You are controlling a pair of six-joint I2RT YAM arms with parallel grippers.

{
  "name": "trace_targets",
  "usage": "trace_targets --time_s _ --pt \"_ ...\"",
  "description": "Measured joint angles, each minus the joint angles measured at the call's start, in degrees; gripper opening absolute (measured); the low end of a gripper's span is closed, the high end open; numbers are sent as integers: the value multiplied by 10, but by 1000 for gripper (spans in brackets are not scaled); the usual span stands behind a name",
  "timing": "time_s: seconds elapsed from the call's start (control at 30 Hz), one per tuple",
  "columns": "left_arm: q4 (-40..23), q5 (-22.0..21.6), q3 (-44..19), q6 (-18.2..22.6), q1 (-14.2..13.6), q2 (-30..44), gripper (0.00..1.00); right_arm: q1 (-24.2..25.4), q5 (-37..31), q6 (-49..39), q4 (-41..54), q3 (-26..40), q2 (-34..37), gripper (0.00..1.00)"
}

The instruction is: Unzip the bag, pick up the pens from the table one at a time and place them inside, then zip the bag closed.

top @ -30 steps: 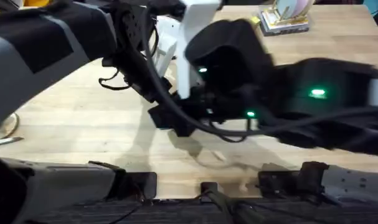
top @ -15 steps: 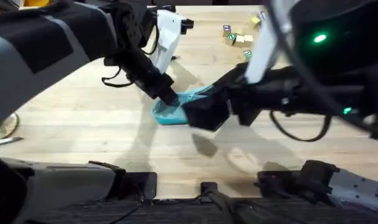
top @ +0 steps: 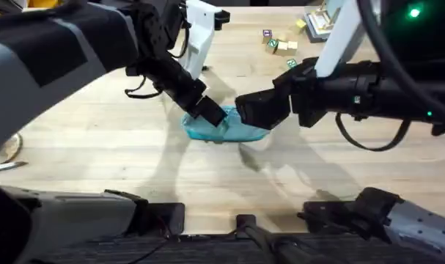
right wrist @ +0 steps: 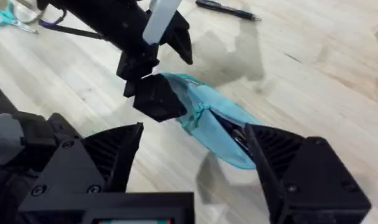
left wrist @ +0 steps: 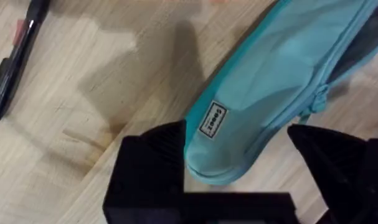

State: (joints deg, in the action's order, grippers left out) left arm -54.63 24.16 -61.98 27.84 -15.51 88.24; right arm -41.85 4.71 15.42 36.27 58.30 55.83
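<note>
Lying near the middle of the bench [top: 97,139], the teal bag [top: 229,130], seen from overhead with both arms reaching in over it. Closing in from the left, the left gripper [top: 213,117], set down over the bag's left end; from the right, the right gripper [top: 253,111], hovering well above the bag's other end.

Showing from the left wrist: the left fingers [left wrist: 152,163] spread wide, straddling the rounded end of the bag [left wrist: 269,93] and not clamping it, one finger on each side of the fabric. Also showing there, a small white label on the fabric, the zipper line running up the pouch with its teal pull tab [left wrist: 317,101], and off at the far corner a slim black pen [left wrist: 14,59] lying on bare wood, well apart from the bag.

Showing from the right wrist: the right fingers [right wrist: 114,152] likewise standing apart, released, with the bag [right wrist: 217,124] between and beyond them. Visible here, the zipper partly parted, a dark gap opening along the bag's top. Lying farther off on the bench, the pen [right wrist: 227,10], beyond the left arm.

Resting at the bench's far edge in the overhead view, a few small coloured blocks [top: 278,45].
</note>
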Motion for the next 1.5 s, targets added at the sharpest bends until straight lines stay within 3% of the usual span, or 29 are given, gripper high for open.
trace_targets --time_s 0.2,0.37,0.77,1.17,1.23,1.27,1.4,1.47,1.5 --pt "-1 -4 0 9 0 0 995 17 0 -16 0 0 0 997" --pt "-24 -11 0 60 0 -18 995 31 0 -20 1 0 0 997" --pt "-103 -16 0 170 0 -214 994 43 14 -62 71 9 9 998" --pt "-172 -52 0 189 0 -316 994 43 35 -202 219 173 162 965" --pt "-178 -54 0 190 0 -329 993 43 36 -226 219 181 177 904" --pt "-183 -55 0 190 0 -335 993 43 36 -237 221 182 182 827" --pt "-199 -58 0 189 2 -358 993 43 37 -269 224 182 193 396" --pt "-199 -58 0 189 12 -371 993 43 37 -279 224 182 195 127" --pt "-199 -58 0 189 18 -377 993 43 37 -282 224 182 195 59"
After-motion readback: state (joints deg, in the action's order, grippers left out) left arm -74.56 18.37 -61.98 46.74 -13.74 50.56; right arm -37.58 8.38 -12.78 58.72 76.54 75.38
